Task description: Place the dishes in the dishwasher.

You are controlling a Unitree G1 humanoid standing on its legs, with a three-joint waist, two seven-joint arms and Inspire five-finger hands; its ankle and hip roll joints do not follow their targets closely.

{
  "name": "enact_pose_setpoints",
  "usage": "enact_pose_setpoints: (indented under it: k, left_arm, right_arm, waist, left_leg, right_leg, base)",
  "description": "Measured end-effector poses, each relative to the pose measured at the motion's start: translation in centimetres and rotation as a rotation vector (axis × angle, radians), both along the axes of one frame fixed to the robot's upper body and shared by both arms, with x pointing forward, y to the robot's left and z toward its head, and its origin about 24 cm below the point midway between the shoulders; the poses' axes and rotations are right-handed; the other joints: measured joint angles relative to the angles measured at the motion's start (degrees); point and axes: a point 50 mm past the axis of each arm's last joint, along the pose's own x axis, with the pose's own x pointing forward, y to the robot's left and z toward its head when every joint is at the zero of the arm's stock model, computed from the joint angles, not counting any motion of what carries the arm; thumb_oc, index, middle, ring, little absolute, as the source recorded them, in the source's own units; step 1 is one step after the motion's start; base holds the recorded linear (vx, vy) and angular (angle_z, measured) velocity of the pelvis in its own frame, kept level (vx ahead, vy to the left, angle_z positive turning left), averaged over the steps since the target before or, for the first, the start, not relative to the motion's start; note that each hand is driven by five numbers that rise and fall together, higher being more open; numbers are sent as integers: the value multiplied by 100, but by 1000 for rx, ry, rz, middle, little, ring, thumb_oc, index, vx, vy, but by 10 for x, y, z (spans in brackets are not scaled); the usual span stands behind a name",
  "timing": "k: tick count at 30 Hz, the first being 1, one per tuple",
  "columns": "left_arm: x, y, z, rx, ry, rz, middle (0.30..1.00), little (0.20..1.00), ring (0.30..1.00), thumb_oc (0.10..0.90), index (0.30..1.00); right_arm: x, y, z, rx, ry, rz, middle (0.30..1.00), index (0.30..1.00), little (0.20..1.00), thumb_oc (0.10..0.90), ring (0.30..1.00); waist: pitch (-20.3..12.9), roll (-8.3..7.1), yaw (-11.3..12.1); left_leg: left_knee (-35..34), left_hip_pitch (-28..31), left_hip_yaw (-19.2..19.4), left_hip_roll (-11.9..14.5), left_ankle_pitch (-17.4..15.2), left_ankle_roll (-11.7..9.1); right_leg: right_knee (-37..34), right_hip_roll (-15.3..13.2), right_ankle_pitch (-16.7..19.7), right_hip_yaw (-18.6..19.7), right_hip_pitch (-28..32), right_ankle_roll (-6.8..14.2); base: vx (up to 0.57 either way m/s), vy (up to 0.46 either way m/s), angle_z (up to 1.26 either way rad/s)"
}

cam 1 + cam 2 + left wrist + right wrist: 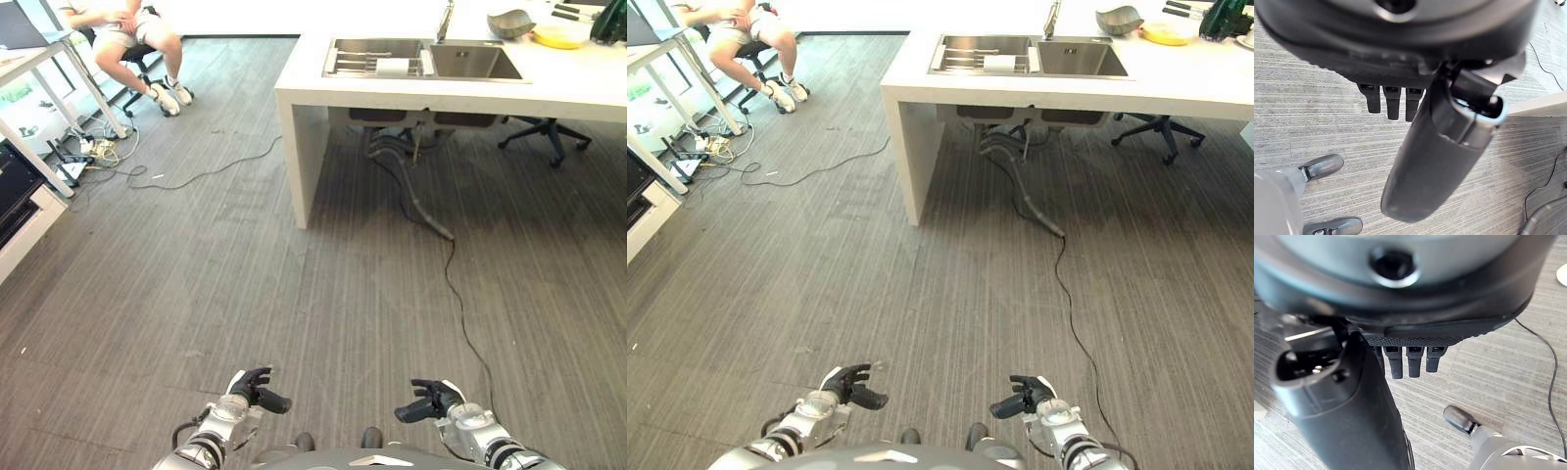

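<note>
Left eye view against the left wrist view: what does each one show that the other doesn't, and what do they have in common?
The left eye view alone shows the white counter with its sink, a grey bowl and a yellow dish on it, a seated person at far left, and the right robot hand, open and empty. The left wrist view alone gives a close look along the left robot hand, its thumb and straight fingers holding nothing. Both share that hand and the grey striped floor.
</note>
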Motion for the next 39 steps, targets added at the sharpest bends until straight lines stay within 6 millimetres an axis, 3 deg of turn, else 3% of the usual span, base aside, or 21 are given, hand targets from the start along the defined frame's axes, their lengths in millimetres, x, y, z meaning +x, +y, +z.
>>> enact_pose_setpoints:
  k: [8, 20, 26, 39]
  left_arm:
    - [-17, -6, -8, -102, 56, 126, 900, 900, 900, 800, 900]
    - [-14, -13, -7, -128, 62, 79, 900, 900, 900, 800, 900]
    - [-15, -15, -8, -108, 71, 16, 900, 900, 900, 800, 900]
    - [-17, -15, -9, -108, 86, 16, 900, 900, 900, 800, 900]
  right_arm:
    - [0, 3, -1, 32, -1, -30, 900, 900, 900, 800, 900]
    - [7, 7, 2, 45, -25, -18, 900, 900, 900, 800, 900]
    - [-17, 4, -9, 27, 88, -49, 900, 900, 900, 800, 900]
    - [-18, 13, -11, 50, 99, -43, 900, 900, 900, 800, 900]
  waist:
    - [-80, -162, -27]
    - [-135, -122, -38]
    - [-191, -133, -21]
    - [-229, -194, -15]
  left_leg:
    - [0, -44, 107, 3, -5, 8]
    - [-1, -46, 112, -4, -7, 30]
    - [-2, -112, 99, -8, -13, 32]
    - [8, -141, 97, -112, -31, 84]
  right_leg:
    - [-5, 4, 21, 113, -92, 27]
    - [-2, -2, 64, 127, -98, 1]
    - [0, -6, 67, 115, -150, 1]
    - [70, -23, 112, 85, -184, 29]
  base:
    - [6, 20, -7]
    - [7, 20, 0]
    - [3, 5, 0]
    - [3, 84, -1]
